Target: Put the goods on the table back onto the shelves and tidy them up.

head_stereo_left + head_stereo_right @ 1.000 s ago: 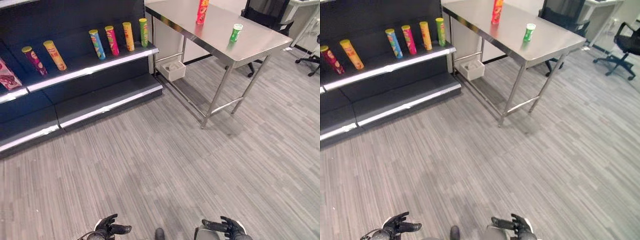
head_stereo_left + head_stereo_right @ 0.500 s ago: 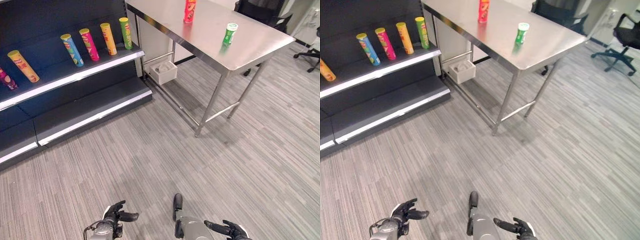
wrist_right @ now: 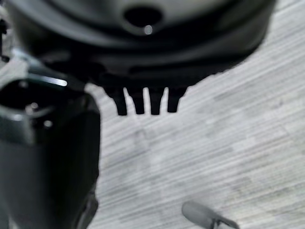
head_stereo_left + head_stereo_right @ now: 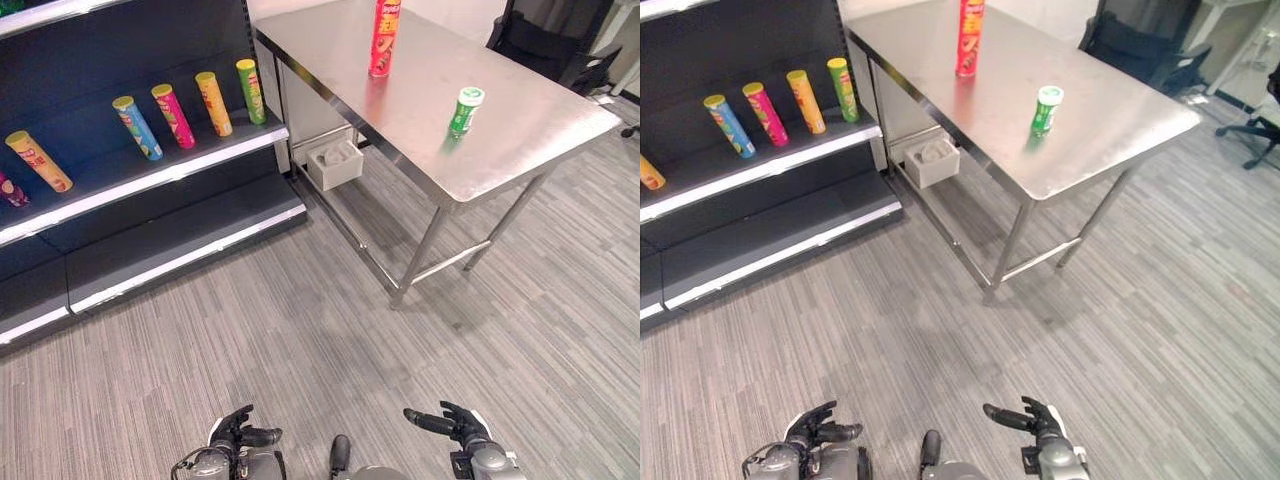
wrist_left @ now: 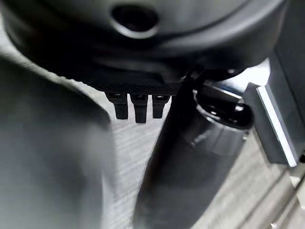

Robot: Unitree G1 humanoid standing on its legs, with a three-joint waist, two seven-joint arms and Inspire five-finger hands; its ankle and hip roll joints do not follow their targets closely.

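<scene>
Two cans are seen standing upright on the steel tabletop: a tall red can toward the far edge and a short green can nearer the middle, the two well apart. Both lie far from either robot hand, at about 1 o'clock from the pair. The left robot hand and the right robot hand are held low at the near edge of the head views, over bare floor; each is loosely spread with fingers relaxed, and nothing is held.

At about 11 o'clock stands the dark shelf unit. On its upper shelf, standing upright, a blue can, a pink can, an orange can and a green can on the shelf are set in a row, with a further orange can apart to the left. The lower shelf is bare. A white box sits on the floor under the tabletop beside the shelf end. Wide open floor lies between the hands and both pieces of furniture.

One more item at the shelf's left edge is cut off and cannot be made out. A dark chair beyond the tabletop is partly hidden.
</scene>
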